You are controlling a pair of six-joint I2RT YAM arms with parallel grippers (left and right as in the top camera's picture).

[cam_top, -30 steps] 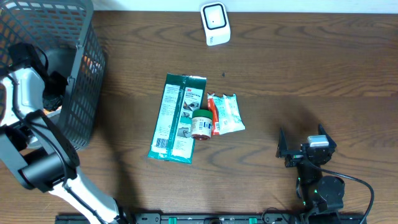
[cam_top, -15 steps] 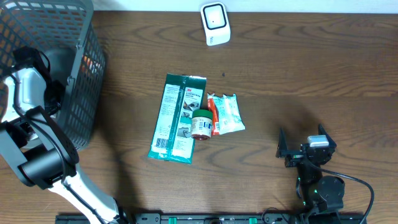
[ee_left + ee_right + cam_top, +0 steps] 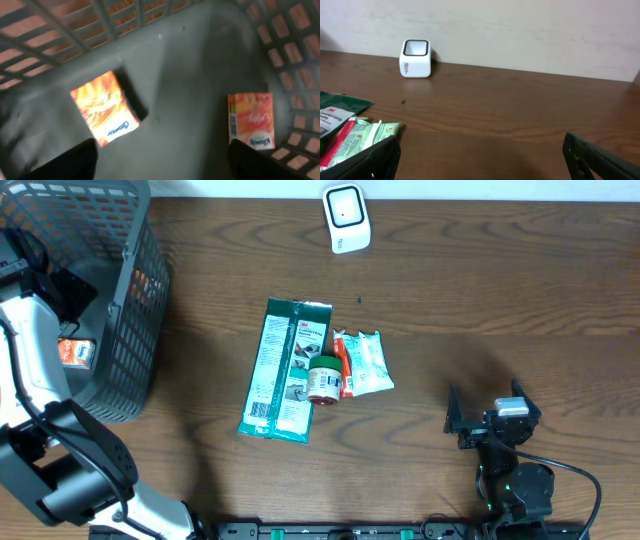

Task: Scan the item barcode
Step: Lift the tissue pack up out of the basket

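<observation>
Inside the grey mesh basket (image 3: pixel 135 300) my left gripper (image 3: pixel 161 165) hangs open above the floor, holding nothing. Two orange tissue packets lie below it, one at the left (image 3: pixel 105 107) and one at the right (image 3: pixel 251 120). The overhead view shows one orange packet (image 3: pixel 75 352) beside my left arm. The white barcode scanner (image 3: pixel 346 218) stands at the table's far edge, also seen as the scanner (image 3: pixel 415 58). My right gripper (image 3: pixel 484 408) rests open and empty near the front right, away from everything.
A long green 3M package (image 3: pixel 285 370), a small green-lidded jar (image 3: pixel 323 378) and green-and-white packets (image 3: pixel 365 362) lie together mid-table. The basket's walls surround my left gripper. Bare wood lies between the pile and the scanner.
My left gripper has opened. The left arm has moved toward the basket's far side. The right arm is still.
</observation>
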